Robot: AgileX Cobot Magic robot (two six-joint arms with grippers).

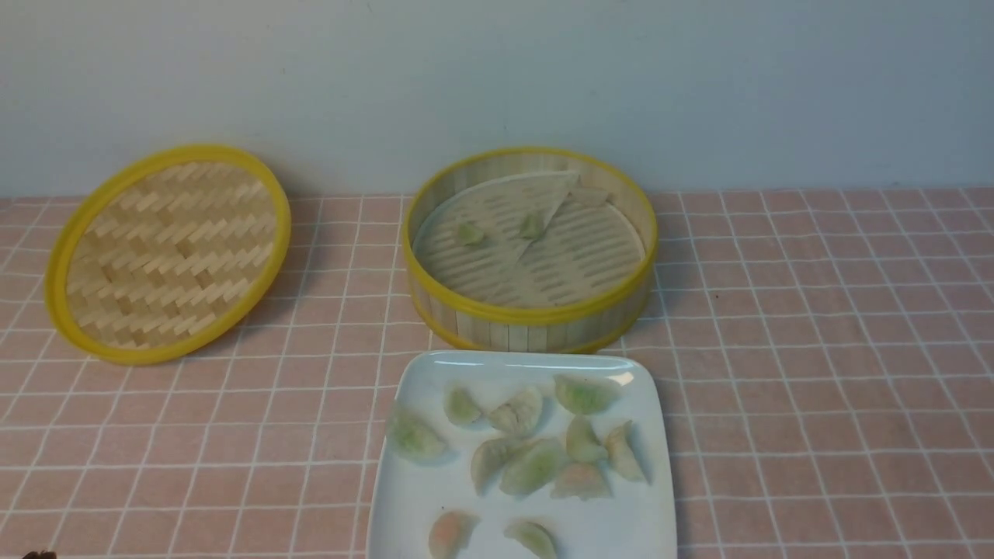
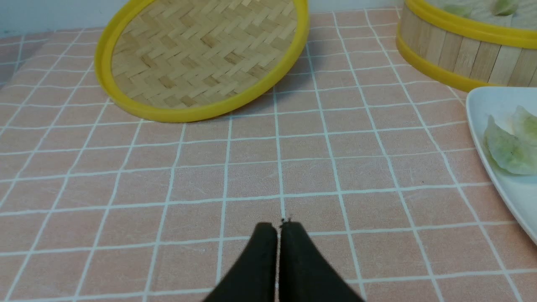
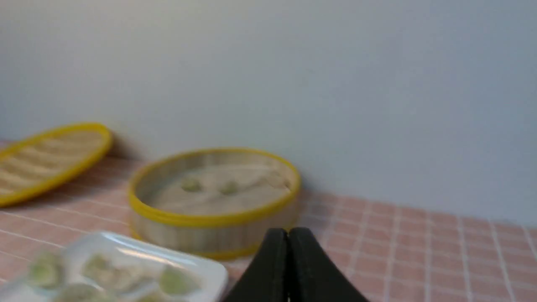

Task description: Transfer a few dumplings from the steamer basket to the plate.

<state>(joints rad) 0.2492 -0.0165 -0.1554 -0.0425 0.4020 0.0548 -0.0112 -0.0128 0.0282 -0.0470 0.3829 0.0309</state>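
The bench (image 1: 823,326) lies open to the right of the steamer basket (image 1: 530,320) and the plate (image 1: 404,497). On the left, a bare strip runs between the plate and the tilted woven lid (image 1: 167,252). Basket and plate sit just beside each other, leaving almost no gap. The basket's upright wall rings its floor, open only from above.

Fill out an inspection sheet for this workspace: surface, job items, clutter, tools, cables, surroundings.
Surface: pink tablecloth with a white grid, flat.
Steamer basket: open, two green dumplings left inside on a folded liner.
Plate: in front of the basket, holding about eleven dumplings, some touching.
Lid: off, left of the basket, far edge propped toward the wall.
Clutter: nothing seen.
Left tool: shut, empty, above bare cloth.
Right tool: shut, empty.
Cables: nothing seen.
Surroundings: plain pale wall behind the table.
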